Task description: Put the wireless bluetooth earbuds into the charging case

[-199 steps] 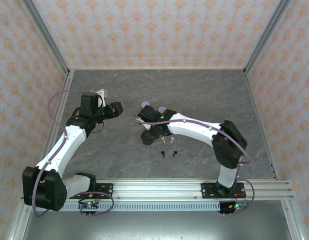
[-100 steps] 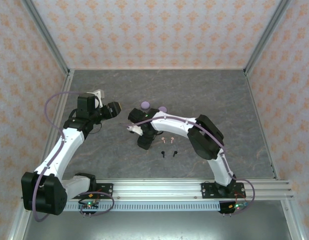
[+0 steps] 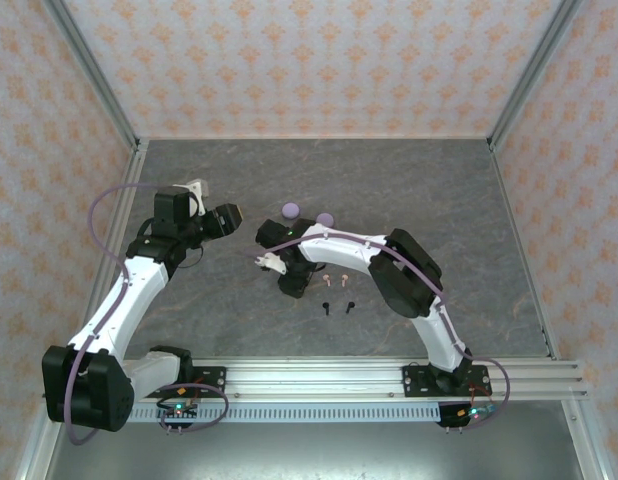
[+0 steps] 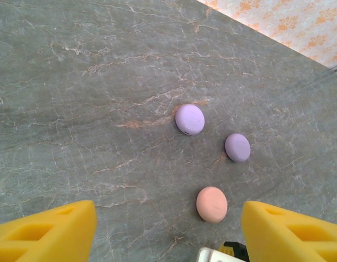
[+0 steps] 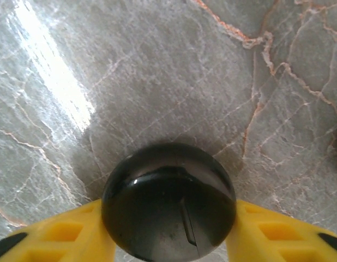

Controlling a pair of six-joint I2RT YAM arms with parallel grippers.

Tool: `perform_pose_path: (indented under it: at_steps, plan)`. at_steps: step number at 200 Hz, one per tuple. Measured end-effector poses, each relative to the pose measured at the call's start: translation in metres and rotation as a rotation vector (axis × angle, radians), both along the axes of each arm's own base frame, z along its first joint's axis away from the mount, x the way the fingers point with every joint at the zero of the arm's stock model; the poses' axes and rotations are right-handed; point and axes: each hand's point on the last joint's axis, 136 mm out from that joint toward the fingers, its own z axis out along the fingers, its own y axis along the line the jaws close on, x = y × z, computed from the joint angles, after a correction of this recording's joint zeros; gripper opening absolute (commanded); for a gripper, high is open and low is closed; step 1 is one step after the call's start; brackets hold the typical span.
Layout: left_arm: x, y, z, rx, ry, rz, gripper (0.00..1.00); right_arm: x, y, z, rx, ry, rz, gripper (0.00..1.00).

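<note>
The grey veined table [image 3: 439, 190] bears two lilac discs [image 3: 289, 209] far-centre, a pink disc [image 4: 211, 203] near them, two pink earbuds [image 3: 328, 279] nearer and two black earbuds [image 3: 329, 308] nearest.

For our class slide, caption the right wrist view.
Right gripper clasps glossy black case between yellow fingers on grey marble table.

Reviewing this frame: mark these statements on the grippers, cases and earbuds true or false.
1. The left gripper is open and empty. True.
2. The right gripper grips a pink case. False: its fingers clamp a black case.
3. Two lilac cases and one pink case lie on the table ahead of the left gripper. True.
4. The black earbuds sit inside a case. False: they lie loose on the table, near the pink earbuds.
</note>
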Motion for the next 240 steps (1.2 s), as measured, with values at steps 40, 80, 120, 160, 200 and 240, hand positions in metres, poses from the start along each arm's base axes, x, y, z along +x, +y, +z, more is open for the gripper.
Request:
perform_pose_path:
  at_steps: [40,80,120,160,200,240]
  plan:
    - [-0.004,0.0,0.004,0.001,-0.016,-0.001,0.7,0.005,-0.003,0.003,0.019,-0.046,-0.008,0.43]
    - [-0.017,-0.007,0.017,-0.022,-0.069,-0.047,0.68,0.012,-0.014,0.045,0.143,-0.142,-0.052,0.41]
    - [-0.035,-0.034,0.044,-0.114,-0.151,-0.204,0.68,0.026,-0.025,0.147,0.414,-0.367,-0.088,0.41]
    - [-0.057,-0.068,0.082,-0.219,-0.25,-0.399,0.68,0.021,-0.039,0.235,0.599,-0.605,-0.016,0.41]
    - [-0.082,-0.114,0.116,-0.278,-0.309,-0.597,0.68,0.017,-0.042,0.278,0.623,-0.775,0.097,0.41]
    - [-0.086,-0.14,0.127,-0.317,-0.316,-0.68,0.66,0.017,-0.042,0.28,0.579,-0.824,0.163,0.41]
